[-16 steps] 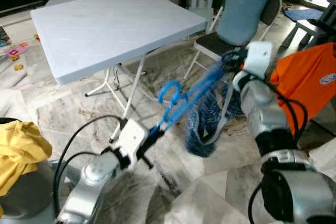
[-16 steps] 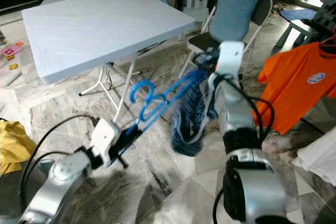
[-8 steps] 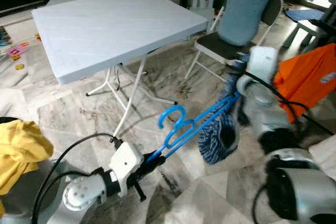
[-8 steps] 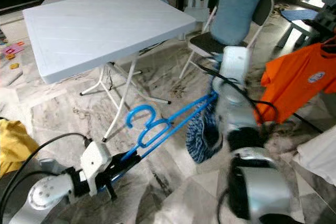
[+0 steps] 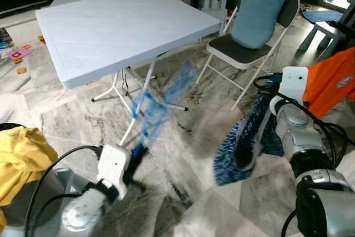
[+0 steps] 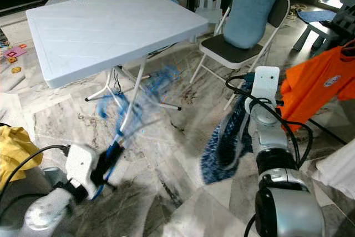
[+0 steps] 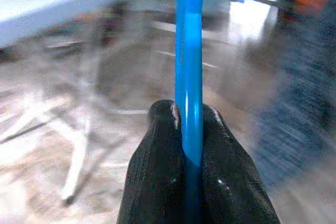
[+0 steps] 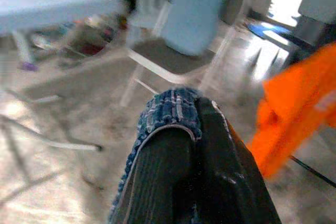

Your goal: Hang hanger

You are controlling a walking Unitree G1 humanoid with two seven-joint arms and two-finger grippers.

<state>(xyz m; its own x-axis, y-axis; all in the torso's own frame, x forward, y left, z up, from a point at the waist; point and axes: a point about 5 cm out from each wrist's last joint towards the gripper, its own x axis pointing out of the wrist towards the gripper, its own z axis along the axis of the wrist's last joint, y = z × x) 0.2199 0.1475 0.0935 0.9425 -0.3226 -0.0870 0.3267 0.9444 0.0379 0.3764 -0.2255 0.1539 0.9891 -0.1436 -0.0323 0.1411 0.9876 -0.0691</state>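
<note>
Hanger (image 7: 189, 66), bright blue, is clamped between the left gripper's (image 7: 189, 129) jaws; in the left eye view it shows as a blurred blue streak (image 5: 158, 104) rising from the lower left toward the frame's centre, in front of the worktop's legs. The left gripper (image 5: 133, 156) sits low at lower left. At right of centre the right gripper (image 8: 194, 129) has its jaws closed on a blue plaid garment (image 5: 247, 142), which hangs above the marble floor (image 5: 183, 159). Behind stand a pale folding worktop (image 5: 111, 23) at upper left and a blue-cushioned folding chair (image 5: 258, 9) at upper right. An orange shirt (image 5: 333, 76) hangs at the right edge; a yellow cloth (image 5: 19, 156) lies at lower left.
</note>
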